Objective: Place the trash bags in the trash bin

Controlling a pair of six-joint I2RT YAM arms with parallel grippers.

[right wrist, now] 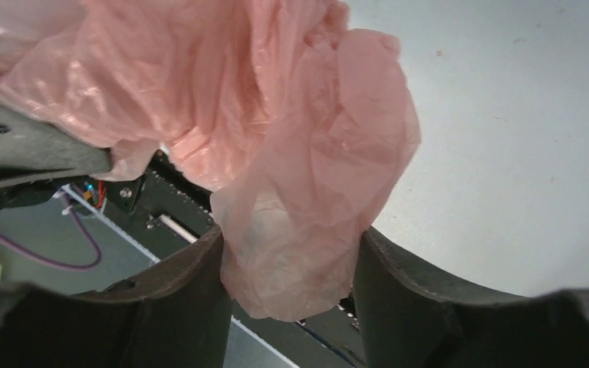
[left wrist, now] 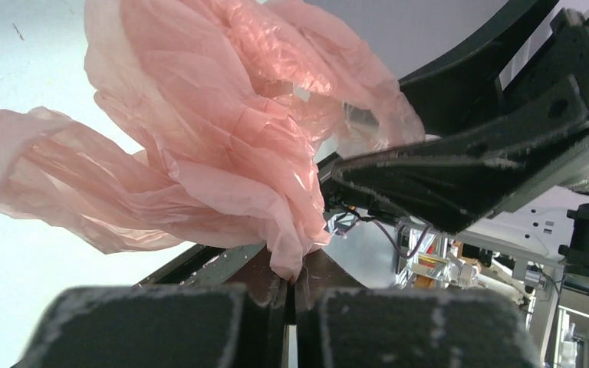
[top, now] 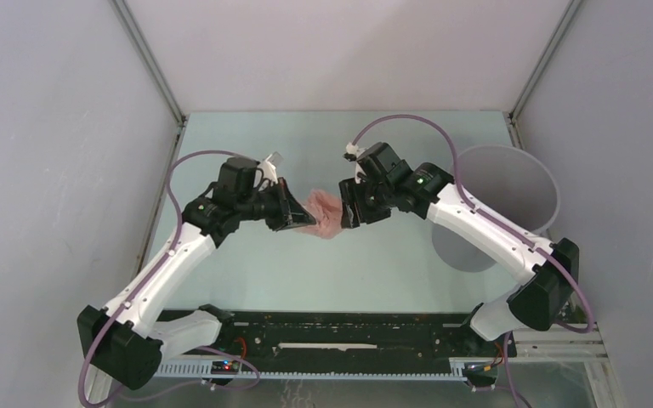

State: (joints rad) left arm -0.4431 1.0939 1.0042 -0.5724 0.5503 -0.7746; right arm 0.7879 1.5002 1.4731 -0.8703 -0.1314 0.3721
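Observation:
The pale-pink trash bag (top: 323, 214) hangs crumpled in the air between my two grippers, above the middle of the table. My left gripper (top: 302, 223) is shut on a corner of it; in the left wrist view the film (left wrist: 222, 138) is pinched where the closed jaws meet (left wrist: 291, 284). My right gripper (top: 346, 212) is open, and in the right wrist view a fold of the bag (right wrist: 276, 138) hangs between its spread fingers (right wrist: 287, 261), brushing both. The grey trash bin (top: 553, 191) stands at the right, behind the right arm, which hides part of it.
Grey enclosure walls close in the table on the left, back and right. The black base rail (top: 332, 327) runs along the near edge. The right arm's forearm (top: 485, 225) crosses in front of the bin.

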